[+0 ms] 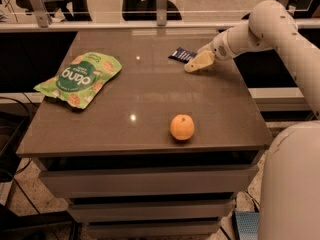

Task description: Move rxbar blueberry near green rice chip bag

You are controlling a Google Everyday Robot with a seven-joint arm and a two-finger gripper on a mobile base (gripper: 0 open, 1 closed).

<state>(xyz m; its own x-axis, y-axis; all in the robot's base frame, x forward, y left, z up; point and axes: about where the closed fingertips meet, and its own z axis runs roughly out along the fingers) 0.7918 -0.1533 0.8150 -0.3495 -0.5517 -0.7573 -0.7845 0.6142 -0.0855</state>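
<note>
The rxbar blueberry [181, 54] is a small dark navy wrapper lying flat near the far right of the brown table [145, 96]. The gripper [194, 65] hangs just right of and in front of the bar, its pale fingers pointing left and down, close to the bar's near end. The green rice chip bag [79, 78] lies flat at the table's left side, far from the bar.
A round orange fruit [182, 127] sits near the table's front edge, right of centre. The white arm [260, 31] reaches in from the right over the table's right edge. Chairs and a rail stand behind the table.
</note>
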